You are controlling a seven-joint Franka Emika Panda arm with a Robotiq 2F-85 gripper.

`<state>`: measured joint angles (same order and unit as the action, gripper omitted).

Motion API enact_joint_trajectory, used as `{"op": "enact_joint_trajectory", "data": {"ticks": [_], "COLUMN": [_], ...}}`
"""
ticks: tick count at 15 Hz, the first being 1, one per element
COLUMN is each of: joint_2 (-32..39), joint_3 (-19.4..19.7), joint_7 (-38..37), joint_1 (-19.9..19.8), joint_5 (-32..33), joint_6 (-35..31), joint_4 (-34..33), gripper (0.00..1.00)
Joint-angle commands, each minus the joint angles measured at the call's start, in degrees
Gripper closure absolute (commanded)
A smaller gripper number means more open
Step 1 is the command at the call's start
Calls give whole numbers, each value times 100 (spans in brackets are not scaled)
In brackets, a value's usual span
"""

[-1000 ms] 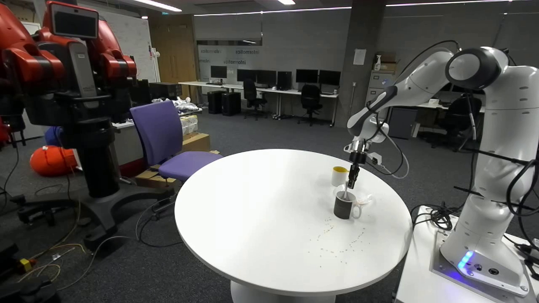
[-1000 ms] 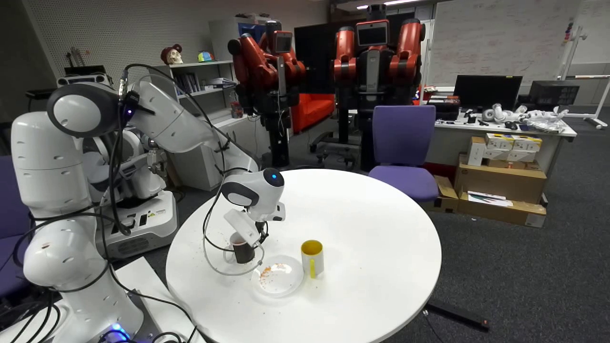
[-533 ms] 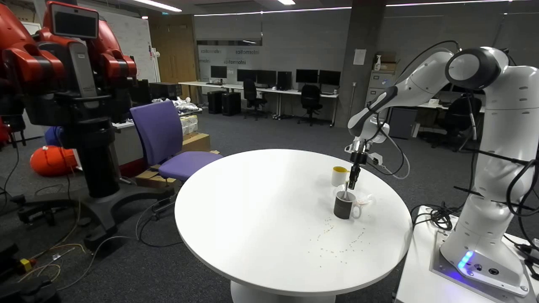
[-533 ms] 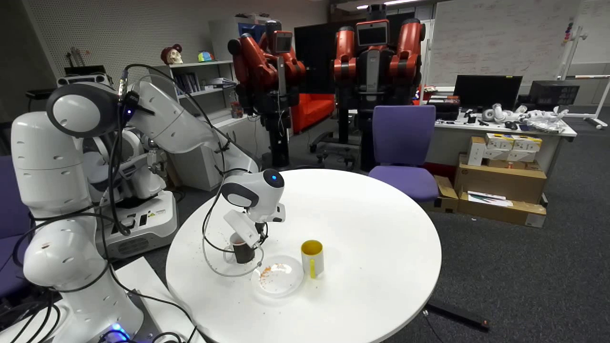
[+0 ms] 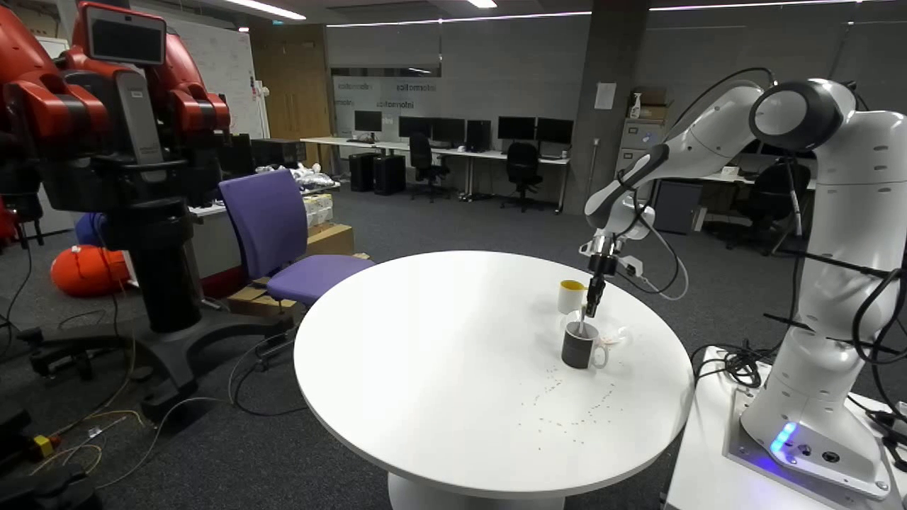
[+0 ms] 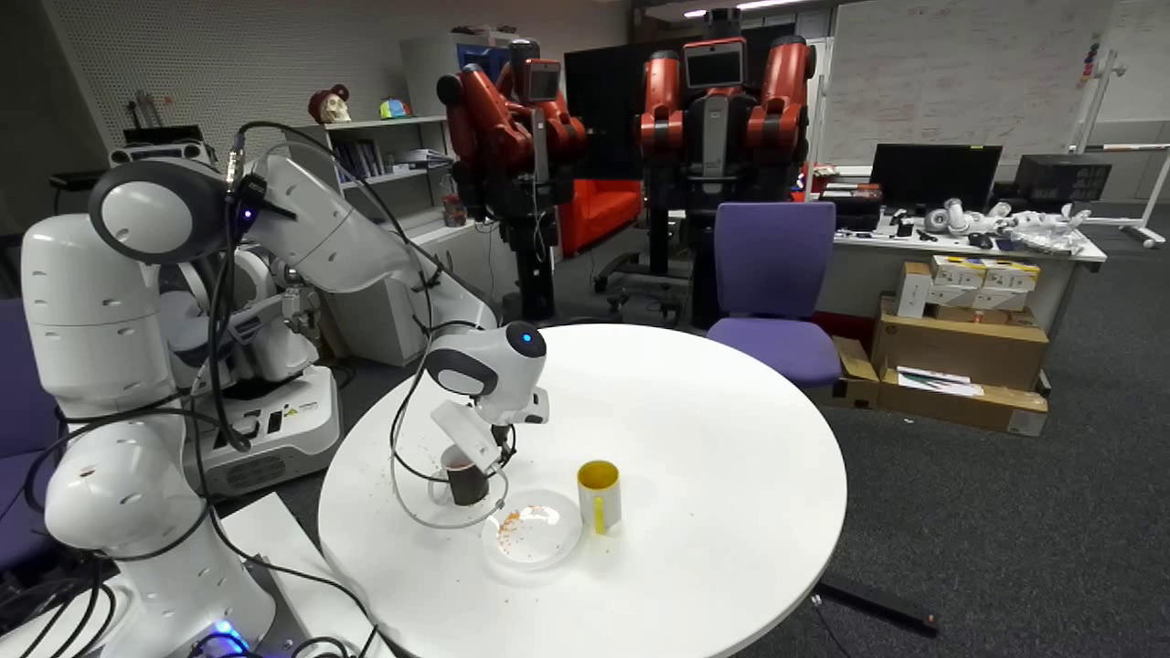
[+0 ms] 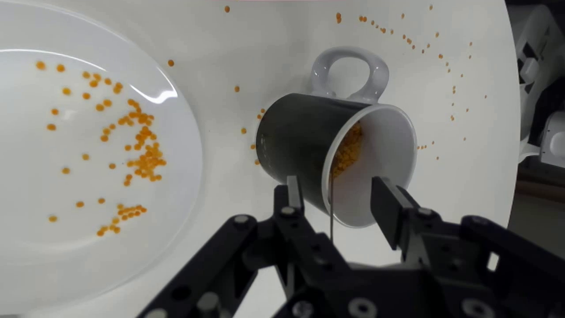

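White table (image 5: 425,354): plate (image 7: 26,172) and dark mug (image 7: 300,137) hold orange grains (image 7: 348,151)

A purple chair (image 6: 772,279) stands near stacked cardboard boxes (image 6: 960,352)

Mirrored lettering (image 5: 416,88), apparently "informatics", on grey wall (image 5: 503,78)

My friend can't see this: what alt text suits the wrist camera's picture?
Black gripper, its open jaws either side of a thin utensil resting in a dark mug. Orange grains lie in the mug, on a white plate at left and across the table.
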<state>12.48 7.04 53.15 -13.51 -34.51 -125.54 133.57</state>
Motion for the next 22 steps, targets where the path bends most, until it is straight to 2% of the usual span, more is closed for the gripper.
{"op": "enact_joint_trajectory", "data": {"ticks": [1,6,9,14,22], "joint_2": [-113,-91,-75,-6,49], "joint_3": [-12,-29,-42,-100,-194], "joint_7": [-115,-107,-119,-125,-99], "joint_1": [-16,8,26,51,99], "joint_5": [54,39,42,26,18], "joint_6": [-39,-148,-252,-358,-449], "joint_4": [0,-19,-58,-128,-139], "gripper": [54,59,59,66,67]}}
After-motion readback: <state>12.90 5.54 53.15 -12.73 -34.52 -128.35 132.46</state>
